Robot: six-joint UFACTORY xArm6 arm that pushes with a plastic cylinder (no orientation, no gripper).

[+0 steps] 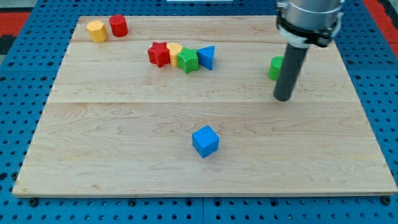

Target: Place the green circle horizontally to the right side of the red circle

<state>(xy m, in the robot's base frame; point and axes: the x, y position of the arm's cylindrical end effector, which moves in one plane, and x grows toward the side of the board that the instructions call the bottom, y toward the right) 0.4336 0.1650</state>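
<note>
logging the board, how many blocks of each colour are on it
red: 2, the red circle and red star
yellow: 2
green: 2, the green star and green circle
blue: 2
total: 8

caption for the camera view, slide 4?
My tip beside the green circle at the board's right; red circle far off at top left.

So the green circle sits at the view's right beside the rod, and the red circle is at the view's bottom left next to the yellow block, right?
Not quite: in the camera view the red circle is at the top left, beside the yellow block. The green circle is at the right, partly behind my tip.
</note>
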